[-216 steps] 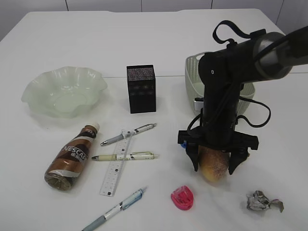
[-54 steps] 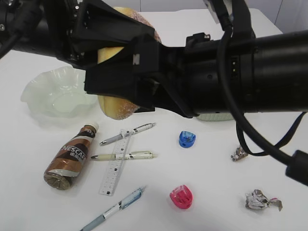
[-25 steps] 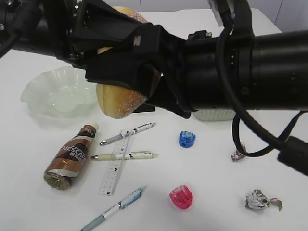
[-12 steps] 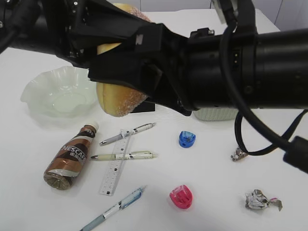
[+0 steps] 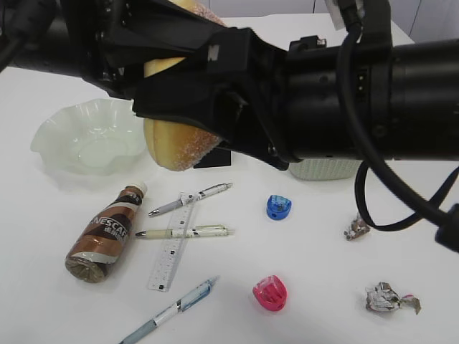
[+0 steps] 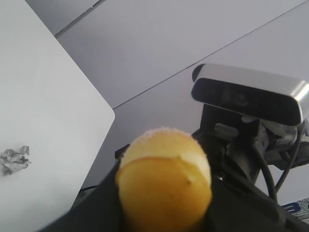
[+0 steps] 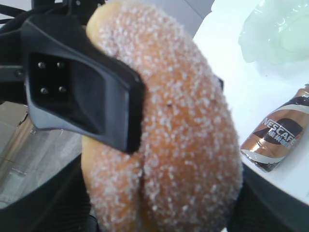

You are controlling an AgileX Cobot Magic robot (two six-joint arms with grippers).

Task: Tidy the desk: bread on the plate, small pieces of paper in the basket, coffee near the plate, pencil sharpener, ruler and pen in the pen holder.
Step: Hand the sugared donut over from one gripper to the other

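Observation:
The sugared bread (image 5: 176, 147) (image 6: 164, 188) (image 7: 183, 145) hangs in the air close to the camera, above the table's left half. My left gripper (image 6: 164, 208) is shut on it, and one of its fingers (image 7: 82, 92) lies flat against the crust. My right gripper (image 7: 164, 212) hugs the same bread from both sides. The pale green plate (image 5: 54, 136) sits at the left with the coffee bottle (image 5: 104, 236) lying below it. The ruler (image 5: 172, 251), three pens (image 5: 186, 232), a blue sharpener (image 5: 278, 207), a pink sharpener (image 5: 270, 294) and paper scraps (image 5: 391, 299) lie on the table.
Both black arms fill the upper part of the exterior view and hide most of the pen holder (image 5: 215, 159) and the basket (image 5: 326, 170). A smaller paper scrap (image 5: 355, 228) lies right of the blue sharpener.
The bread and the right gripper have moved far up and left in the exterior view, and the left gripper up and far to the right. Everything on the table lies as before.

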